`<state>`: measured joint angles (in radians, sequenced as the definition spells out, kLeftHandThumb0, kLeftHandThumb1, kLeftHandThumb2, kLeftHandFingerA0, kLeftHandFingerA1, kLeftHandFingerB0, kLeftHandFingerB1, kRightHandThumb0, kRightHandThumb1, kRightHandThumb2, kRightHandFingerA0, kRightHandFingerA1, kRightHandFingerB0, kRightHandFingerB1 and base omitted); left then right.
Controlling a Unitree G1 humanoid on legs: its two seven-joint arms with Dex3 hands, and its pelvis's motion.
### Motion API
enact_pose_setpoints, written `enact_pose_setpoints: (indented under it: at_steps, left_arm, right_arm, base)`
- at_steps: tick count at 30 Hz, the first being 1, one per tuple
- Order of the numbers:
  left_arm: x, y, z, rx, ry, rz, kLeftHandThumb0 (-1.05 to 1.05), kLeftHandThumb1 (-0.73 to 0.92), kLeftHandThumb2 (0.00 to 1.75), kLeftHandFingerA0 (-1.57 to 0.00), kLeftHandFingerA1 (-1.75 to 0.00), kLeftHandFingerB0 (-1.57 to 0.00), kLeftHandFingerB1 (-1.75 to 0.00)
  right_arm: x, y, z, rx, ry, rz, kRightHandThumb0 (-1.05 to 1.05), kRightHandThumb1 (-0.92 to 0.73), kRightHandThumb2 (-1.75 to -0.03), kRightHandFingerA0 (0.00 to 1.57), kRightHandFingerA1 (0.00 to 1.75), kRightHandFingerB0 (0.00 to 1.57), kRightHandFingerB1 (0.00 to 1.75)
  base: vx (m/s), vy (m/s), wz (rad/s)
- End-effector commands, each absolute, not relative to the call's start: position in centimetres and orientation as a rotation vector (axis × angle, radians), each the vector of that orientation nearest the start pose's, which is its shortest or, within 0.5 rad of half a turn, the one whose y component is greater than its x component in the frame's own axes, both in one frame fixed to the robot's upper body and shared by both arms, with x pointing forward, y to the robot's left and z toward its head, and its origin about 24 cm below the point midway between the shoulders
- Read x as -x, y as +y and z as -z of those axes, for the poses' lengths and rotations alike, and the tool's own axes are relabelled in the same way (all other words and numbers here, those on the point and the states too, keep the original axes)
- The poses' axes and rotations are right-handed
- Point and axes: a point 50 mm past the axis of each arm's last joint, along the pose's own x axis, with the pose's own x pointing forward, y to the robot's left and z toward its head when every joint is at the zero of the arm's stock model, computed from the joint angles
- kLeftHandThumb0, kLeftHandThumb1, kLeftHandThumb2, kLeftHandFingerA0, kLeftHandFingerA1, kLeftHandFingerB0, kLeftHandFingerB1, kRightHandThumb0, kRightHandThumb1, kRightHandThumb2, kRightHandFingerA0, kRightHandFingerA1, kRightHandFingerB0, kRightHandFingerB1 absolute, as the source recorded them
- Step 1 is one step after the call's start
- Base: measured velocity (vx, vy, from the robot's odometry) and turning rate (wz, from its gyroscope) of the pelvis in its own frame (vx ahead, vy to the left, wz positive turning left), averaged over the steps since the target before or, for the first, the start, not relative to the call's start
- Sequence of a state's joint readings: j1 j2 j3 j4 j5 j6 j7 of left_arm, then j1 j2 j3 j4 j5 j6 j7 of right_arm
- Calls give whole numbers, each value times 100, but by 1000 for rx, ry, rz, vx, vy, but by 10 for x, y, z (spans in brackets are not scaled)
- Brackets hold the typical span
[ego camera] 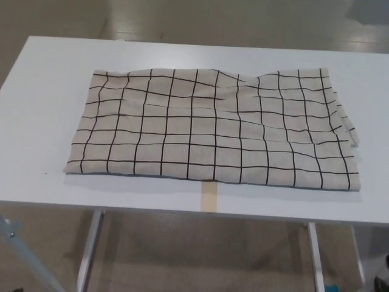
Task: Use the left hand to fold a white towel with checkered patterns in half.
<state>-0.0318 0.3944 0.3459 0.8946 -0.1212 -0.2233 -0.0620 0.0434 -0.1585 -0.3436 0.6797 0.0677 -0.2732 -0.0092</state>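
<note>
Towel [213, 131] on white table [36, 97]

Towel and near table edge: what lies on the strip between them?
In the head view, a small tan strip, like tape, runs from under the towel to the near edge of the table. The rest is bare.

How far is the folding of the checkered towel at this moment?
Done: I cannot say; the towel lies flat on the white table, and layered edges at its right side may hint at a fold. In hand: nothing, and only bits of the robot hands are in view. Left: the left hand must still reach the towel.
</note>
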Motion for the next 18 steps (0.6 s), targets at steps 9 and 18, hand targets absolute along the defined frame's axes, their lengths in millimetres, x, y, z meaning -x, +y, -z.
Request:
enact_pose_setpoints:
  at_steps: [9, 18]
  left_arm:
    - [-169, 330, 51, -173, 363, -243, -22, 54, 98, -2, -49, 0, -47]
    - [-155, 289, 4, -435, -62, -44, -48, 46, 59, -4, -30, -2, -18]
  right_arm:
    - [-171, -265, 68, -15, 299, 473, -39, -64, -60, 43, 39, 46, 36]
    - [-157, -234, 70, 0, 306, 291, -39, -65, -59, 42, 38, 47, 36]
  base:
    - [0, 0, 0]
    - [0, 0, 0]
